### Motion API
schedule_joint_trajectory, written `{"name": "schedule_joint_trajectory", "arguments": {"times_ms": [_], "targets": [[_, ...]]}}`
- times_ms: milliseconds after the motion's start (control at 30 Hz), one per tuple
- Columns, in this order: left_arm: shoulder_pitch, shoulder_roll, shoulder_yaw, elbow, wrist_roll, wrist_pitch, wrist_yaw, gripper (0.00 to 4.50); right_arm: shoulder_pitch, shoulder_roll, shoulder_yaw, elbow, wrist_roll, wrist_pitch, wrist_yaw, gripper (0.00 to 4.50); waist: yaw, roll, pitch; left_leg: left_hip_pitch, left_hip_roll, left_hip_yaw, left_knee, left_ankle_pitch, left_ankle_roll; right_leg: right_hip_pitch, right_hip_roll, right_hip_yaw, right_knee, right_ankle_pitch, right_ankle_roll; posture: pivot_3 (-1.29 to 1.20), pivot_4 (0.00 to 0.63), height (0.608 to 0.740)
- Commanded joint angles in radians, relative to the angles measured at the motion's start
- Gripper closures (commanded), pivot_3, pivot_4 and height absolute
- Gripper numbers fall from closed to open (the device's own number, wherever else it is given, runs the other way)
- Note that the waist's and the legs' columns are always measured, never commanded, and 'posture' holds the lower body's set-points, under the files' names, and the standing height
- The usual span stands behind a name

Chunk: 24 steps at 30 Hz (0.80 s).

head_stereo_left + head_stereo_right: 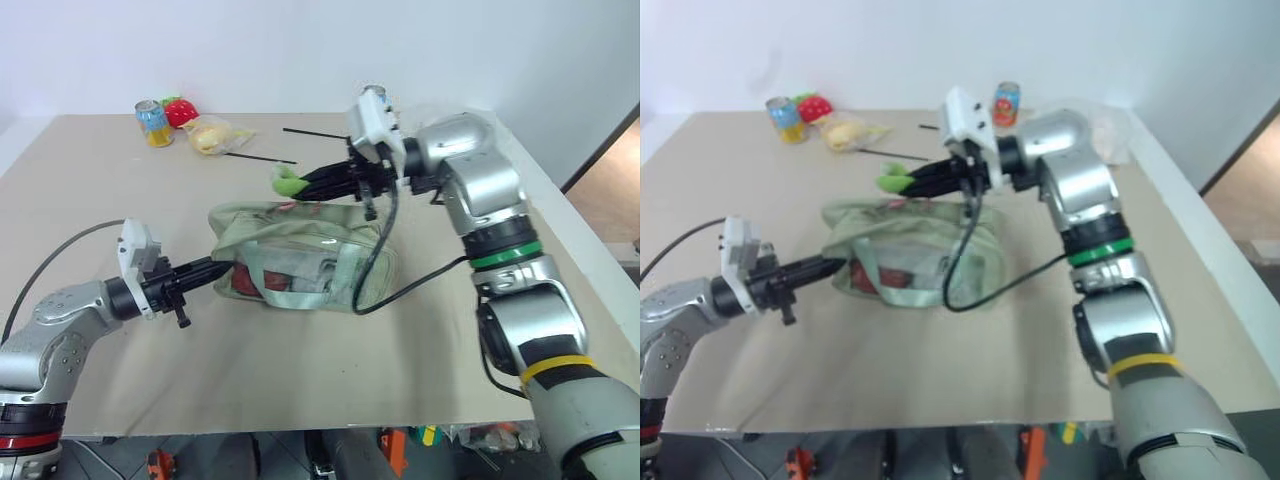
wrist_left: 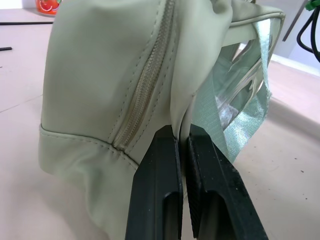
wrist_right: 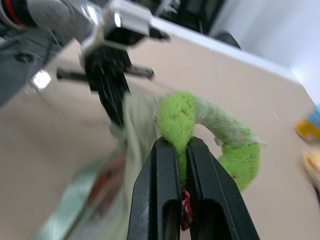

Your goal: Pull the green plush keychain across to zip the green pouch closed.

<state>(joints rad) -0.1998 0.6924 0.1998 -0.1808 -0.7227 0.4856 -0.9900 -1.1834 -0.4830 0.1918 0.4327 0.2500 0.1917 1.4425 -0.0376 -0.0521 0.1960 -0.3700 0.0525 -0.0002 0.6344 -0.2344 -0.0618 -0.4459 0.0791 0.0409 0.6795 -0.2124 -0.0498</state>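
Observation:
The green pouch point(image 1: 300, 255) lies on its side mid-table, with red contents showing through its clear panel. My left gripper point(image 1: 220, 267) is shut on the fabric at the pouch's left end, beside the zipper point(image 2: 145, 85); its black fingers point(image 2: 157, 190) pinch a fold of the fabric. Above the pouch's top edge, my right gripper point(image 1: 305, 183) is shut on the green plush keychain point(image 1: 286, 180). The right wrist view shows the curved lime plush point(image 3: 182, 117) squeezed between the fingers, with a red-and-white string point(image 3: 186, 210) below it.
A drink can point(image 1: 153, 122), a red plush toy point(image 1: 180, 110) and a translucent bag point(image 1: 215, 135) sit at the table's back left. Two black sticks point(image 1: 258, 157) lie behind the pouch. Another can point(image 1: 1006, 103) stands at the back. A black cable point(image 1: 378, 265) drapes over the pouch's right end.

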Motion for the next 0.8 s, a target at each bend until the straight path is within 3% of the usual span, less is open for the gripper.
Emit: {"name": "schedule_joint_trajectory", "arguments": {"times_ms": [33,300,500,700,800], "targets": [[0.010,-0.002,-0.031,0.019,0.036,0.007,-0.004,4.50,0.041,-0.145,-0.079,-0.037,-0.023,0.021,-0.033,4.45,0.004,0.000,0.000,0.000,-0.001,0.000,0.000,0.000,0.000,0.000,-0.001,0.001,0.000,0.000,0.000,0.00,0.150,0.740],[-0.005,-0.010,-0.053,0.036,0.038,0.005,-0.013,4.50,0.272,-0.439,-0.164,-0.119,-0.042,0.119,-0.086,4.45,0.013,0.000,0.000,0.000,-0.005,0.001,0.000,-0.001,0.002,0.002,-0.004,0.004,-0.002,-0.003,0.006,0.00,0.150,0.740],[0.004,-0.009,-0.050,0.032,0.030,0.007,-0.014,4.50,0.518,-0.637,-0.266,0.020,-0.094,0.083,-0.196,4.45,0.016,0.000,-0.001,0.000,-0.009,0.001,0.002,-0.001,0.002,0.006,-0.009,0.004,-0.006,-0.003,0.013,0.00,0.150,0.740],[0.013,-0.005,-0.052,0.035,0.024,0.007,-0.012,4.50,0.822,-0.510,-0.256,-0.206,-0.001,0.174,-0.282,4.45,0.015,0.001,-0.003,-0.001,-0.009,0.003,0.002,-0.002,0.005,0.010,-0.009,0.008,-0.013,-0.001,0.019,0.00,0.150,0.740],[0.010,-0.004,-0.055,0.032,0.022,0.013,-0.009,4.50,0.847,-0.393,-0.212,-0.342,0.044,0.216,-0.349,4.45,0.014,0.000,-0.004,-0.002,-0.008,0.002,0.003,-0.003,0.005,0.010,-0.008,0.007,-0.013,-0.001,0.019,0.00,0.150,0.740]]}}
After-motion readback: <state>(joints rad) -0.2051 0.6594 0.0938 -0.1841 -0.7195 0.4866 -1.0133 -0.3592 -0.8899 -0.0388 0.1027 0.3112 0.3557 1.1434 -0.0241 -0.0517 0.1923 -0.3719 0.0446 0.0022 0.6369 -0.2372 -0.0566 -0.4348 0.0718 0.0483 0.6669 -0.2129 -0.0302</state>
